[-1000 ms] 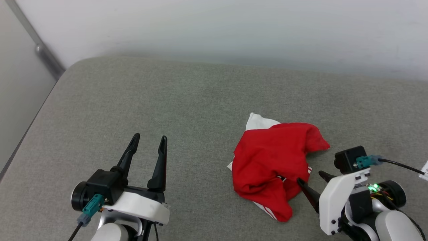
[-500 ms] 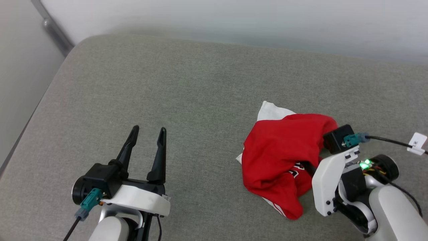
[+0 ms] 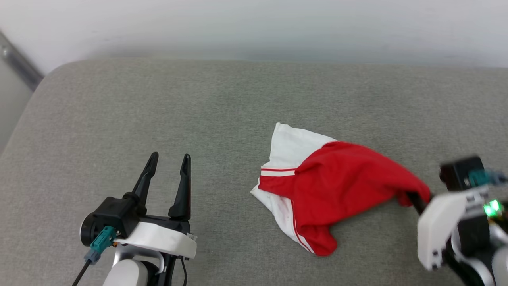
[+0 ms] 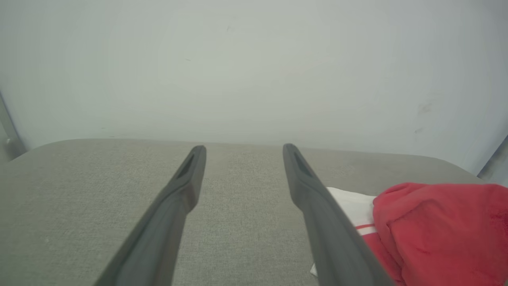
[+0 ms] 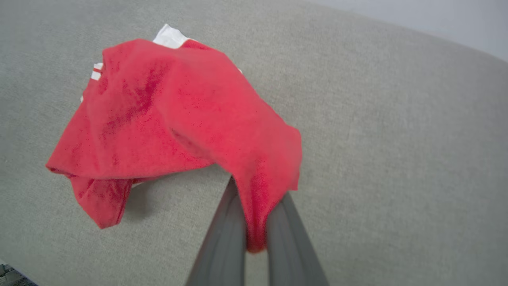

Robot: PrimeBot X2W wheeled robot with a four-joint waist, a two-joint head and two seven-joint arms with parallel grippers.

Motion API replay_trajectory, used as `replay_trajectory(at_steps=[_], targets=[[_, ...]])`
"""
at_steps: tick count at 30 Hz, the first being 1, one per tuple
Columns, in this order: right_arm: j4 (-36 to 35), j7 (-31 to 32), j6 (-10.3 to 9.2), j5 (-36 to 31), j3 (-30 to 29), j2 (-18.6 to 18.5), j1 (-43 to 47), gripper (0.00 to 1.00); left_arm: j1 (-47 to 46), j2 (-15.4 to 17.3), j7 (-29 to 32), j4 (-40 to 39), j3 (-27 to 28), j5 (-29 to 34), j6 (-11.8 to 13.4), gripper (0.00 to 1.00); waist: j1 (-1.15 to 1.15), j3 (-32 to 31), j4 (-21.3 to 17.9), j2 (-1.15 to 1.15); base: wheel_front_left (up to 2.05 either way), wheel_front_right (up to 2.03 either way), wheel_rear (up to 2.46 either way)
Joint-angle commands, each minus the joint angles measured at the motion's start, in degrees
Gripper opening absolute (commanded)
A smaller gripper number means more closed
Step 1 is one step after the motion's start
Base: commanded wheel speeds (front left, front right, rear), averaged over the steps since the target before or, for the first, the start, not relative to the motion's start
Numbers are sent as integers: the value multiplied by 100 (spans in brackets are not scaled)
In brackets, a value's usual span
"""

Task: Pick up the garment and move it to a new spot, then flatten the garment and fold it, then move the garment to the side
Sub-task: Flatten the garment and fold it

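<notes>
The garment (image 3: 341,182), bright red with a white sleeve and striped trim, lies crumpled on the grey cushion (image 3: 198,103), right of centre. Its right end is drawn out and lifted into a point. My right gripper (image 3: 412,198) is shut on that red end; in the right wrist view the cloth (image 5: 178,119) is pinched between my right gripper's (image 5: 256,206) two fingers and is lifted just above the cushion. My left gripper (image 3: 169,159) stands open and empty at the lower left, well apart from the garment. In the left wrist view the garment (image 4: 436,230) lies right of my left gripper (image 4: 244,149).
A pale wall (image 3: 254,28) runs along the cushion's far edge. A grey metal bar (image 3: 16,63) slants at the far left, beyond the cushion's rounded left corner. Bare cushion stretches to the left and behind the garment.
My right gripper shut on the garment's right side and pulled it rightward, stretching the cloth and baring more of the white sleeve. The head view shifted. The left gripper kept still.
</notes>
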Motion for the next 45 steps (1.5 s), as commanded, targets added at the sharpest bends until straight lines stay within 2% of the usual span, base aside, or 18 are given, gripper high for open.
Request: replay_trajectory(at_steps=[1,5,9,15,16,17,18,26,31,37,45], targets=[[-61,28,-2,-10,-56,95,148,0,56,-19,-14,2,6,33,-27,100,0,-10,-61,0,0,0,0],[-233,129,-2,-155,-641,524,1148,0,67,-38,-14,18,38,65,-69,100,0,24,-139,0,0,0,0],[89,55,-3,-132,-995,991,1899,0,57,-48,-14,33,70,108,-91,100,0,59,-156,0,0,0,0],[805,-113,-3,22,-945,1270,2397,0,138,-20,-14,116,136,137,-73,100,0,2,-206,0,0,0,0],[817,-250,-3,22,-915,1292,2357,13,149,1,-14,128,157,133,-75,100,0,-20,-227,0,0,0,0],[811,-404,-2,24,-909,1302,2305,45,173,15,-14,139,172,128,-79,100,0,-51,-248,0,0,0,0],[784,-616,-2,6,-922,1306,2244,100,214,25,-14,151,187,122,-80,100,0,-89,-270,0,0,0,0],[512,-2692,-2,-137,-1059,1338,1958,100,489,87,18,151,230,104,16,100,0,-393,-423,0,0,0,0],[438,-3590,-2,-289,-999,1344,1827,100,646,123,106,77,257,67,105,100,0,-543,-529,0,0,0,0],[261,-4057,-2,-499,-701,1344,1549,100,781,162,329,2,244,39,193,100,0,-646,-631,0,0,0,0],[122,-4053,-2,-638,-233,1189,1148,100,796,227,939,-1,58,62,242,100,0,-740,-651,0,0,0,0]])
